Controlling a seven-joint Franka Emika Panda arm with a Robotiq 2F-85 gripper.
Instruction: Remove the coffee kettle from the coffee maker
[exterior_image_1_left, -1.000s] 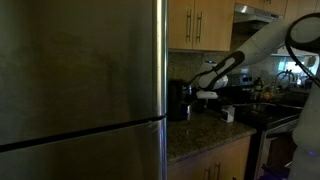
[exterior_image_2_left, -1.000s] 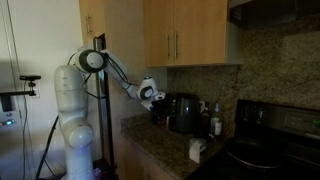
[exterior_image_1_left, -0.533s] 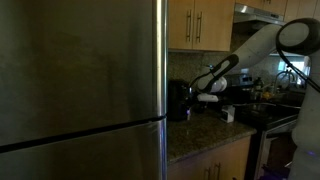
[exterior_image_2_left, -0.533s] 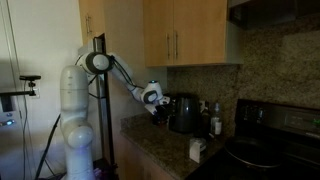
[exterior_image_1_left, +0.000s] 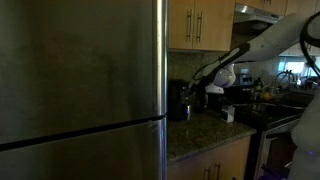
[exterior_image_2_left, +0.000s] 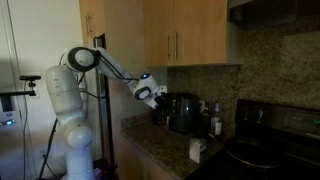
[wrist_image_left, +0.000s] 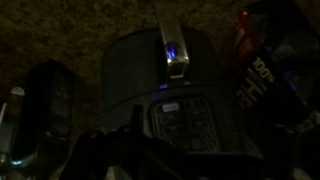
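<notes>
The coffee maker (exterior_image_2_left: 183, 113) stands at the far side of the stone counter (exterior_image_2_left: 160, 152), against the speckled back wall and under the wooden cabinets (exterior_image_2_left: 190, 35). It is a dark, squat machine. I cannot tell the kettle apart from the machine's black body in any view, so all I can say is that nothing sits out on the counter in front of it.

The white arm (exterior_image_2_left: 108, 66) reaches from its stand on the left in an exterior view, and the gripper (exterior_image_2_left: 158, 99) hangs just beside the near left side of the coffee maker, up by its top. In an exterior view the big steel fridge (exterior_image_1_left: 80, 90) fills the left half, and the gripper (exterior_image_1_left: 198, 88) shows just to the right of the machine (exterior_image_1_left: 178, 100). Whether it touches the machine I cannot tell.

The wrist view is very dark. It looks down on the rounded top of the coffee maker (wrist_image_left: 150, 75), with a small blue light (wrist_image_left: 172, 45) and a button panel (wrist_image_left: 185, 122) nearer the camera. Whether the fingers are spread or closed I cannot tell; they are only black shapes at the bottom edge.

A small white box (exterior_image_2_left: 197, 149) sits on the counter to the right, and the black stove (exterior_image_2_left: 270, 150) lies beyond it.
</notes>
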